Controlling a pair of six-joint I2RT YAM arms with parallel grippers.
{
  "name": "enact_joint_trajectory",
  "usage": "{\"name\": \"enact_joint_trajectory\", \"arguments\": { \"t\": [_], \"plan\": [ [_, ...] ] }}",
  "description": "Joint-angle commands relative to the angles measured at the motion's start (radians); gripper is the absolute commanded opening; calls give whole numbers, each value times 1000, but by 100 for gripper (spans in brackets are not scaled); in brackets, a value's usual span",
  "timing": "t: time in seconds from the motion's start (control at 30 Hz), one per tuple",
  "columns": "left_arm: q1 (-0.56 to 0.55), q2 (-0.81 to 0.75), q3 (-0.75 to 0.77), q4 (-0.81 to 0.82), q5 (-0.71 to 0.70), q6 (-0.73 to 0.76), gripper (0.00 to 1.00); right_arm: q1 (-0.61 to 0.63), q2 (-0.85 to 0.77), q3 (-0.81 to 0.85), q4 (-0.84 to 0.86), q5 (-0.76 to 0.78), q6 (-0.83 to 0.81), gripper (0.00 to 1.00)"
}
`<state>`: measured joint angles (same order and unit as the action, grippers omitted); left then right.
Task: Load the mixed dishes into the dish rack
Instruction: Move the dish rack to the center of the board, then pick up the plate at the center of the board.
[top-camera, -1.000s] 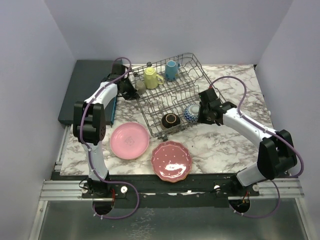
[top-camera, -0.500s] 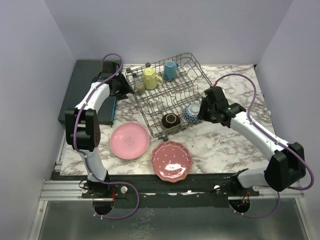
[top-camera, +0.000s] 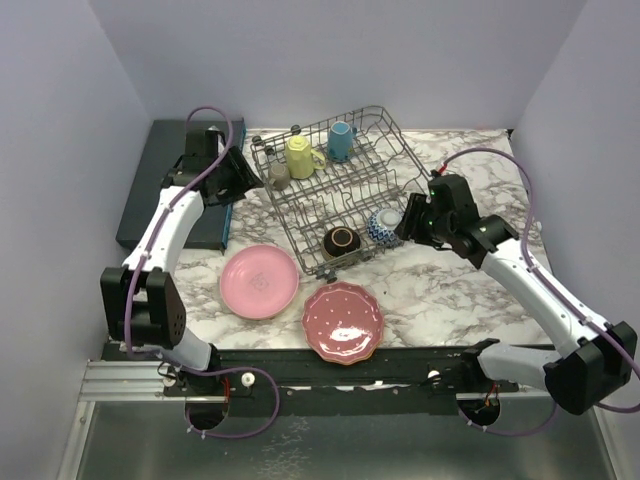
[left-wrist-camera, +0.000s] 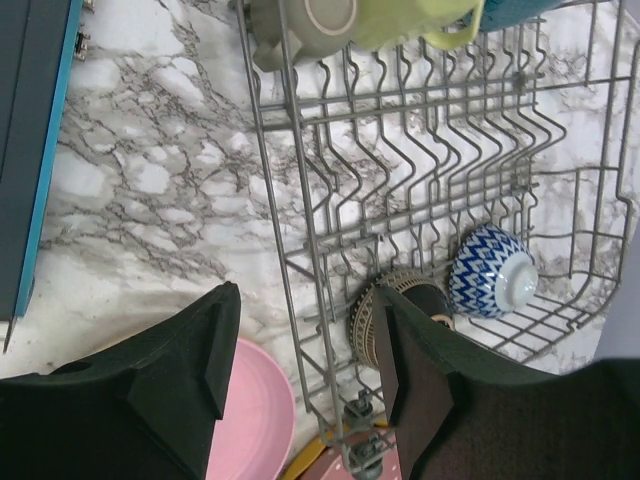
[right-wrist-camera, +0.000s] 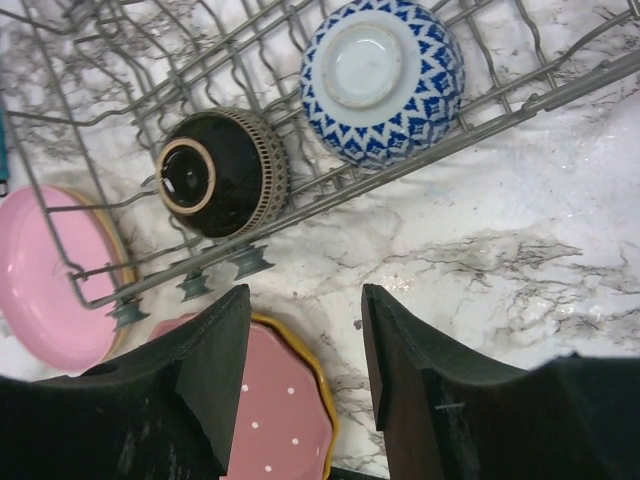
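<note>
The dish rack (top-camera: 396, 136) stands tilted at mid-table. It holds a yellow mug (top-camera: 300, 155), a blue mug (top-camera: 342, 140), a grey-green mug (top-camera: 280, 176), a brown bowl (top-camera: 342, 240) and a blue-white bowl (top-camera: 383, 225). In front of it, a pink plate (top-camera: 259, 281) and a dotted plate (top-camera: 343, 321) lie on the table. My left gripper (top-camera: 243, 172) is open and empty beside the rack's left side (left-wrist-camera: 300, 200). My right gripper (top-camera: 405, 225) hangs open and empty just right of the blue-white bowl (right-wrist-camera: 380, 75), above the marble, with the brown bowl (right-wrist-camera: 215, 170) to its left.
A flat dark teal slab (top-camera: 165, 180) lies at the far left behind the left arm. Walls close in the table on three sides. In the right wrist view the dotted plate's yellow rim (right-wrist-camera: 325, 400) sits below the fingers.
Both grippers have opened and drawn back from the rack, the left away from the grey-green mug, the right away from the blue-white bowl. Both arms have stretched outward.
</note>
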<state>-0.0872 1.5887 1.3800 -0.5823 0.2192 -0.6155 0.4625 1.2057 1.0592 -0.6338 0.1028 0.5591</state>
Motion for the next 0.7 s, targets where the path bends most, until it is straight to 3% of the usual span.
{"name": "enact_joint_trajectory", "arguments": {
  "t": [0.0, 0.23, 0.67],
  "plan": [
    [-5, -158, -84, -18, 5, 34, 61, -6, -75, -7, -21, -94, -18, 55],
    [-57, -355, -232, -51, 23, 24, 62, -5, -143, -41, -37, -218, -31, 56],
    [-358, -564, -440, -68, -52, -81, 63, -5, -211, -184, -11, -418, -22, 56]
  ]
}}
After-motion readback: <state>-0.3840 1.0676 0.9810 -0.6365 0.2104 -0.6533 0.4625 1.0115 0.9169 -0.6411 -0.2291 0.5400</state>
